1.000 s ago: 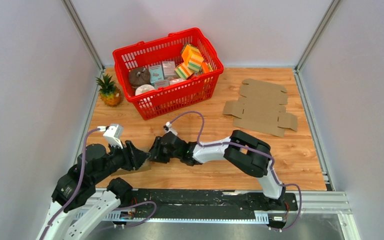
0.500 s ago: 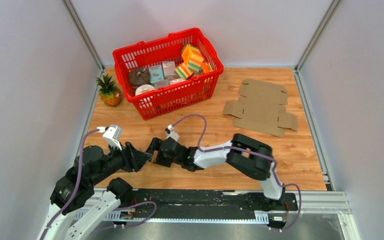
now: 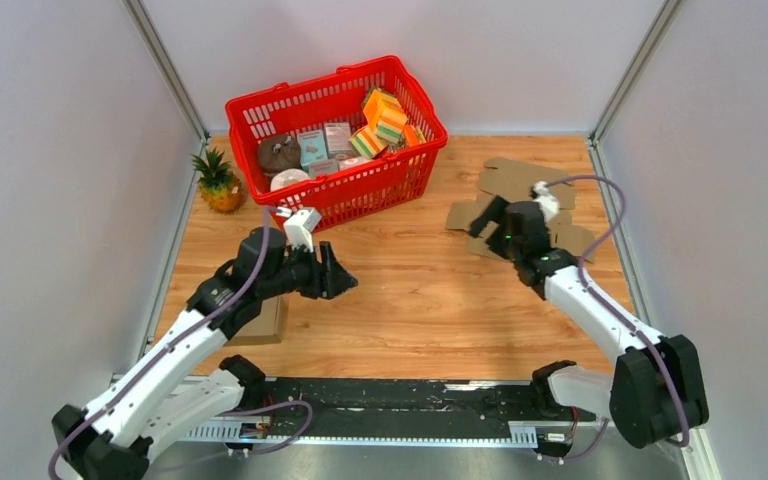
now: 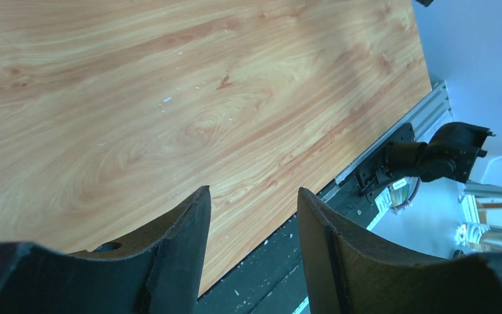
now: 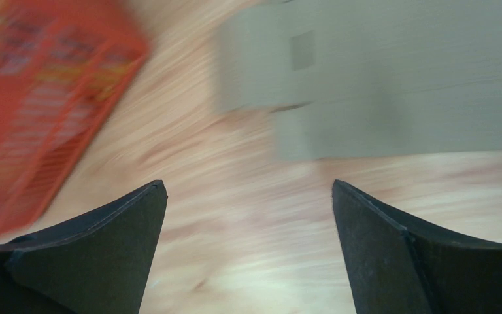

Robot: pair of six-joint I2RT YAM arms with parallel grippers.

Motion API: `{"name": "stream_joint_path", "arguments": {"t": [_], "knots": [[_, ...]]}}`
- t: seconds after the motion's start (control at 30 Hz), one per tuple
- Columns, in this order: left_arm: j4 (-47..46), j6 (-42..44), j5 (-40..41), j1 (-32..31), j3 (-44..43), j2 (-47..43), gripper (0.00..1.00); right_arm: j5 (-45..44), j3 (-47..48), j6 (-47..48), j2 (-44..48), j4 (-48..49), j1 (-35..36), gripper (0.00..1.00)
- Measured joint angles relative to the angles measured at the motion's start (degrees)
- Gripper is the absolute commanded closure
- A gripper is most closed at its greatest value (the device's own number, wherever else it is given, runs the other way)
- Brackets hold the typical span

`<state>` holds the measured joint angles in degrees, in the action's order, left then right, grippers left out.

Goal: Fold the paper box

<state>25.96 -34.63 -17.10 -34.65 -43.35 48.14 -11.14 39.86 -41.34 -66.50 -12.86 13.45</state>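
Overhead, wood-grain table [image 3: 420, 300], flat cardboard blank [image 3: 528, 178], grey walls [image 3: 60, 150], aluminium posts [image 3: 167, 70]

No text, label or number can be read in any view.
The faces of the small teal carton [image 3: 312, 147] and the grey carton [image 3: 338, 137] in the red plastic shopping basket [image 3: 360, 190] are too small to make out, and the right wrist view blurs the flat brown cardboard sheet [image 5: 392, 65] beyond reading.
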Motion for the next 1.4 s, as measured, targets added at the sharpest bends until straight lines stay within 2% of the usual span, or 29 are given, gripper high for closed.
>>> {"name": "stream_joint_path", "arguments": {"t": [0.13,0.23,0.37,0.47,0.57,0.6,0.63,0.73,0.9,0.93,1.0,1.03,1.23,1.33,1.4], "knots": [[-4.02,-0.07,0.07,-3.26,-0.04,5.79,0.42,4.07,-3.65,1.25,2.56,-0.50,-19.15,0.00],[-5.77,-0.37,1.07,-5.79,-0.07,6.86,0.43,6.91,-3.98,1.44,0.13,2.51,-30.40,0.00],[-6.73,-1.77,3.21,-7.65,0.37,4.87,0.43,11.47,-3.67,1.79,-8.92,9.09,-39.32,0.01],[-6.47,-2.71,4.94,-7.82,1.88,0.94,0.43,18.12,-3.34,0.90,-16.00,15.04,-43.58,0.07],[-4.26,-2.29,6.47,-7.80,1.95,-2.14,0.42,24.96,-2.29,-0.87,-22.82,22.27,-45.99,0.17],[-3.52,-1.97,6.86,-7.80,1.92,-2.67,0.42,26.32,-1.90,-1.33,-24.04,24.28,-46.27,0.23],[-2.36,-1.36,7.32,-7.80,1.81,-3.13,0.42,27.93,-1.86,-2.01,-25.38,27.30,-46.40,0.35],[1.62,0.98,8.70,-7.82,0.72,-3.56,0.42,32.94,-1.88,-5.31,-30.45,35.47,-46.36,0.52],[4.15,3.98,10.01,-7.80,-0.31,-4.22,0.42,37.51,-2.43,-12.63,-37.51,47.15,-45.57,0.61],[4.31,4.24,10.12,-7.80,-0.31,-4.24,0.42,37.92,-2.82,-13.81,-38.18,49.09,-45.46,0.70],[4.55,4.61,10.10,-7.80,-0.31,-3.98,0.42,38.64,-3.10,-15.43,-39.23,51.93,-45.38,0.78],[4.63,4.79,10.08,-7.80,-0.31,-3.78,0.42,39.12,-2.99,-16.37,-40.22,54.16,-45.40,0.86],[4.33,6.80,9.01,-7.80,-0.31,-3.26,0.37,42.62,-2.56,-19.08,-40.72,57.44,-44.61,1.00],[3.69,8.83,8.52,-7.82,-0.31,-3.28,0.36,43.10,-2.56,-18.95,-35.12,52.02,-43.52,1.00],[2.91,10.05,7.89,-7.80,-0.37,-3.30,0.38,42.84,-2.25,-18.05,-27.50,44.35,-42.38,1.00]]}}
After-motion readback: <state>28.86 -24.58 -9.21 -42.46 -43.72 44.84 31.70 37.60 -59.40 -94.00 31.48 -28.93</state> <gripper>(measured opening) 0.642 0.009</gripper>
